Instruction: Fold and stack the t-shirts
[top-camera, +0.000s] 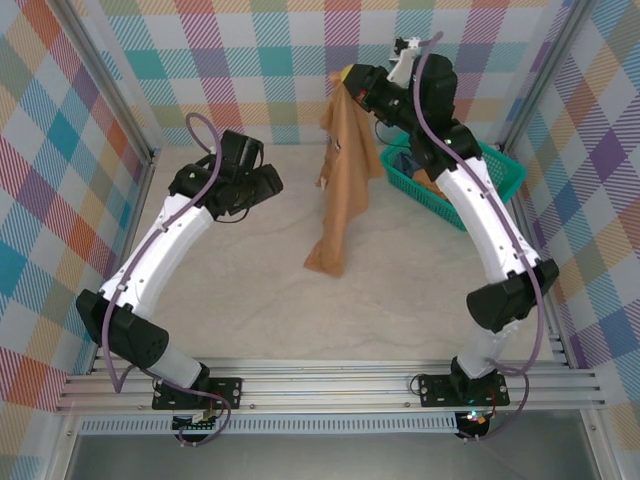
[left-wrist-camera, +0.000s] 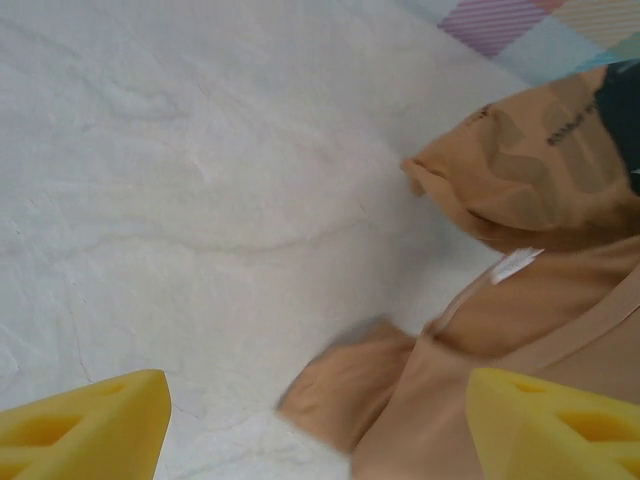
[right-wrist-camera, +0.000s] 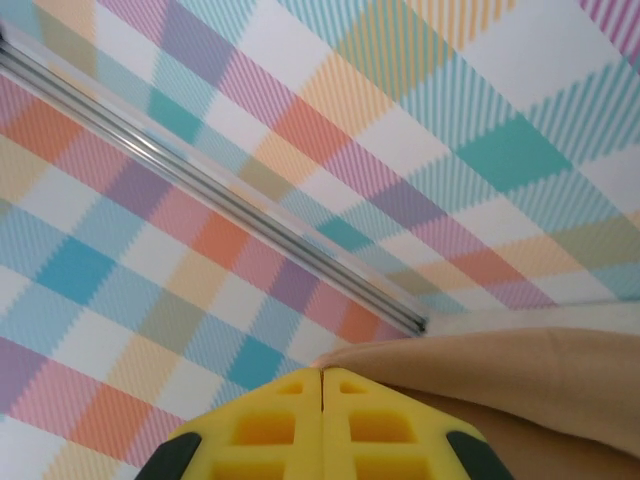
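Right gripper (right-wrist-camera: 322, 380) pinched shut on the t-shirt (top-camera: 345, 190), held high so it hangs long-axis vertical with its bottom end touching the table (top-camera: 250, 300), left gripper (left-wrist-camera: 315, 430) spread wide just left of that low end, the nearer arm to it.

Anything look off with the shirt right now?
The t-shirt hangs bunched lengthwise from the shut right gripper, its bottom end crumpled on the table. That is messy for folding, but nothing looks torn.
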